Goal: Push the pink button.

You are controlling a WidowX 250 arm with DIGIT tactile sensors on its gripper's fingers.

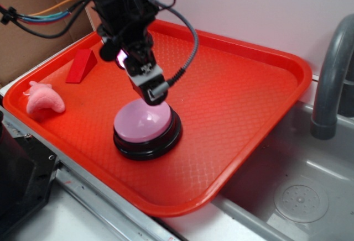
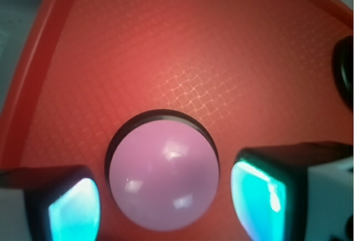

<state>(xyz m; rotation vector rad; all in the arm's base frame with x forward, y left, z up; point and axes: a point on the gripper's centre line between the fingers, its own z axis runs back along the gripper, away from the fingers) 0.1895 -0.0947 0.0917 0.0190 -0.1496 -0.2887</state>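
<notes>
The pink button (image 1: 145,120), a glossy pale pink dome on a black round base, stands on the red tray (image 1: 249,86), left of its middle. My gripper (image 1: 151,93) hangs right over the dome's far side; whether it touches the dome I cannot tell. In the wrist view the pink button (image 2: 164,181) fills the lower centre, and my gripper (image 2: 166,210) is open. Its two teal-lit fingers (image 2: 74,213) straddle the dome, with tray showing in a gap on each side. Nothing is held.
A red wedge block (image 1: 81,66) and a small pink plush toy (image 1: 45,99) lie at the tray's left end. Right of the tray are a grey sink (image 1: 301,197) and a faucet (image 1: 332,80). A dark round object (image 2: 347,75) is cut off at the wrist view's right edge.
</notes>
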